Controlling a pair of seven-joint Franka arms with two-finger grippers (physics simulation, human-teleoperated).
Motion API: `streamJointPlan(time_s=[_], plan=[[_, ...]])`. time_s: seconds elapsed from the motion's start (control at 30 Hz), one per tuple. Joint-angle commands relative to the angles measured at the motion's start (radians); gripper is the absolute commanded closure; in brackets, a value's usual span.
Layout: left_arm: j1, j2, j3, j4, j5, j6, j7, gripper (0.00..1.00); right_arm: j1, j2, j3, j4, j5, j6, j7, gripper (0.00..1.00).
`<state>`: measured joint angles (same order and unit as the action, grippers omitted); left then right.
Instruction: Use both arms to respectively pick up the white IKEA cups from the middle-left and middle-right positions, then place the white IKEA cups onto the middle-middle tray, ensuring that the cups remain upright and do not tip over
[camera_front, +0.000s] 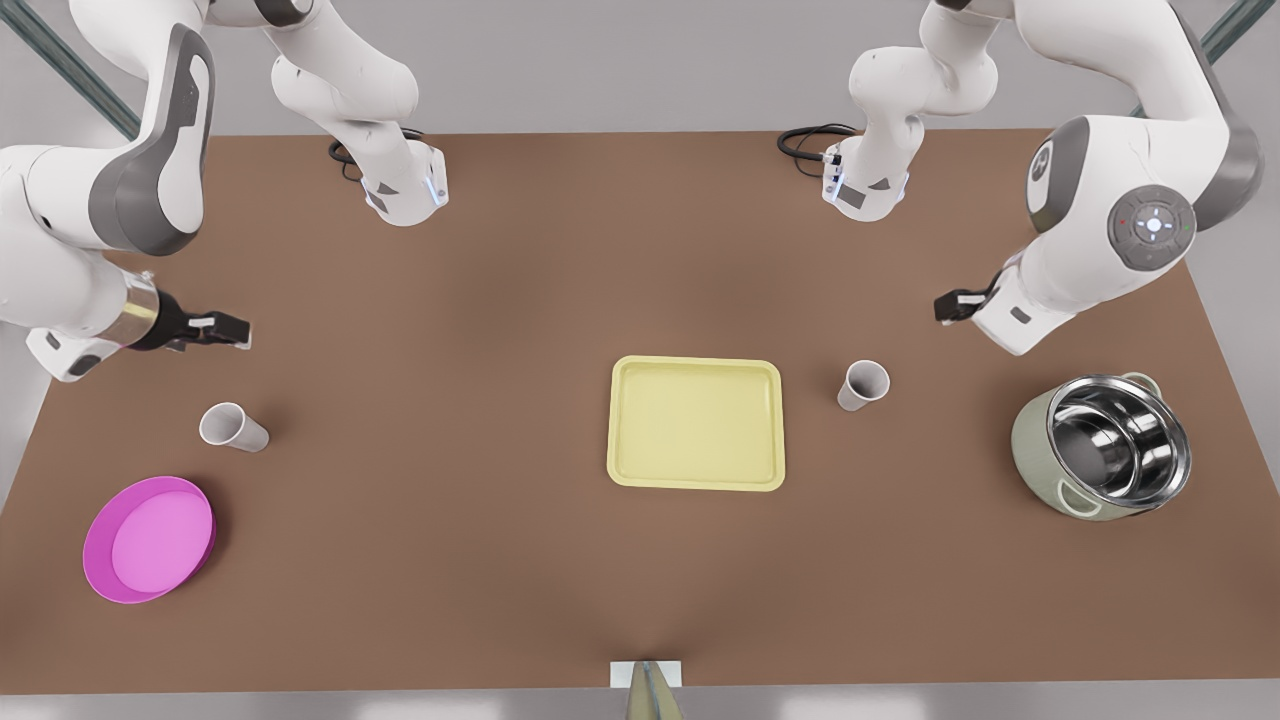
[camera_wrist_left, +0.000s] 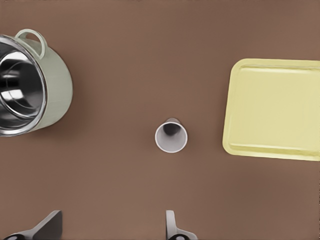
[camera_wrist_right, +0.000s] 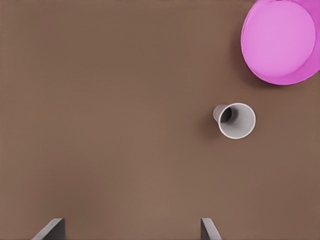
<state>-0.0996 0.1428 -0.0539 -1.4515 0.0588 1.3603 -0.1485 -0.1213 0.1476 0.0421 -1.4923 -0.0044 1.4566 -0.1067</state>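
One white cup (camera_front: 863, 385) (camera_wrist_left: 171, 136) stands upright on the brown table to the front view's right of the pale yellow tray (camera_front: 695, 422) (camera_wrist_left: 272, 107). My left gripper (camera_front: 945, 305) (camera_wrist_left: 110, 226) hovers open behind and to the right of it, apart from it. The other white cup (camera_front: 233, 427) (camera_wrist_right: 236, 120) stands upright at the front view's left. My right gripper (camera_front: 225, 328) (camera_wrist_right: 131, 227) hangs open above the table just behind that cup, not touching it. The tray holds nothing.
A round pink dish (camera_front: 150, 538) (camera_wrist_right: 280, 40) lies near the left cup, toward the table's front corner. A pale green pot with a steel inside (camera_front: 1105, 445) (camera_wrist_left: 30, 85) stands at the front view's right, past the right cup. Both arm bases sit at the back edge.
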Motion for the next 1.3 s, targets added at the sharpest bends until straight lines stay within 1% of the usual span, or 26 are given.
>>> streamJointPlan(time_s=[0.0, 0.07, 0.1, 0.13, 0.17, 0.2, 0.23, 0.27, 0.3, 0.33, 0.4, 0.57, 0.7, 0.87, 0.93, 1.03, 1.07, 1.1, 1.13, 1.17, 1.2, 1.23, 1.27], plan=[[-0.002, 0.000, 0.000, 0.000, -0.010, 0.045, -0.019, 0.00, -0.008, 0.001, -0.001, 0.001, 0.003, 0.050, -0.071, 0.00], [-0.002, 0.006, 0.002, -0.006, -0.013, 0.046, -0.020, 0.00, -0.011, 0.016, -0.001, 0.004, -0.003, 0.063, -0.071, 0.00], [-0.002, 0.021, 0.003, -0.116, -0.011, 0.107, -0.020, 0.00, -0.015, 0.078, -0.001, 0.024, -0.040, 0.083, -0.073, 0.00], [-0.002, 0.020, 0.003, -0.243, -0.011, 0.250, -0.022, 0.00, -0.044, 0.145, -0.001, 0.027, -0.046, 0.143, -0.076, 0.00], [-0.003, 0.020, 0.003, -0.365, -0.013, 0.404, -0.022, 0.00, -0.109, 0.248, -0.001, 0.037, -0.043, 0.226, -0.142, 0.00], [-0.002, 0.040, 0.003, -0.423, -0.014, 0.513, -0.022, 0.00, -0.159, 0.354, -0.001, 0.081, -0.040, 0.290, -0.176, 0.00], [-0.006, 0.075, 0.003, -0.428, -0.014, 0.565, -0.016, 0.00, -0.190, 0.405, -0.001, 0.101, -0.031, 0.321, -0.209, 0.00], [-0.005, 0.098, 0.003, -0.434, -0.014, 0.626, -0.014, 0.00, -0.210, 0.435, -0.001, 0.099, -0.031, 0.366, -0.229, 0.00], [-0.002, 0.104, 0.003, -0.489, -0.011, 0.700, -0.013, 0.00, -0.230, 0.463, -0.001, 0.101, -0.031, 0.401, -0.235, 0.00], [0.000, 0.104, 0.005, -0.532, -0.011, 0.731, -0.008, 0.00, -0.244, 0.486, -0.001, 0.101, -0.028, 0.444, -0.284, 0.00], [0.003, 0.112, 0.006, -0.535, -0.010, 0.750, -0.008, 0.00, -0.279, 0.512, 0.001, 0.106, -0.022, 0.493, -0.353, 0.00], [0.006, 0.132, 0.011, -0.563, -0.011, 0.770, -0.008, 0.00, -0.383, 0.523, 0.004, 0.067, 0.035, 0.510, -0.534, 0.00], [0.014, 0.159, 0.011, -0.599, -0.011, 0.795, -0.008, 0.00, -0.390, 0.440, 0.007, -0.117, 0.040, 0.616, -0.571, 0.00], [0.021, 0.162, 0.012, -0.644, -0.011, 0.792, -0.008, 0.00, -0.385, 0.426, 0.009, -0.175, 0.037, 0.619, -0.577, 0.00], [0.021, 0.185, 0.012, -0.647, -0.011, 0.793, -0.010, 0.00, -0.382, 0.428, 0.009, -0.206, 0.029, 0.653, -0.579, 0.00], [0.021, 0.196, 0.012, -0.653, -0.016, 0.795, -0.010, 0.00, -0.377, 0.443, 0.009, -0.210, 0.014, 0.662, -0.584, 0.00], [0.021, 0.198, 0.012, -0.653, -0.020, 0.797, -0.010, 0.17, -0.377, 0.451, 0.009, -0.210, 0.014, 0.663, -0.584, 0.00], [0.021, 0.198, 0.012, -0.653, -0.072, 0.804, -0.010, 0.40, -0.376, 0.460, 0.009, -0.210, 0.014, 0.676, -0.584, 0.00], [0.021, 0.204, 0.011, -0.653, -0.091, 0.813, -0.008, 0.48, -0.376, 0.464, 0.009, -0.210, 0.014, 0.677, -0.582, 0.00], [0.021, 0.205, 0.011, -0.653, -0.091, 0.815, -0.008, 0.49, -0.376, 0.472, 0.009, -0.210, 0.014, 0.677, -0.582, 0.00], [0.021, 0.207, 0.011, -0.653, -0.093, 0.815, -0.008, 0.52, -0.376, 0.484, 0.009, -0.210, 0.014, 0.683, -0.584, 0.00], [0.021, 0.210, 0.011, -0.653, -0.116, 0.816, -0.008, 0.56, -0.376, 0.486, 0.009, -0.210, 0.015, 0.685, -0.584, 0.06], [0.021, 0.210, 0.011, -0.653, -0.117, 0.823, -0.008, 0.59, -0.376, 0.486, 0.009, -0.210, 0.015, 0.685, -0.585, 0.20]])
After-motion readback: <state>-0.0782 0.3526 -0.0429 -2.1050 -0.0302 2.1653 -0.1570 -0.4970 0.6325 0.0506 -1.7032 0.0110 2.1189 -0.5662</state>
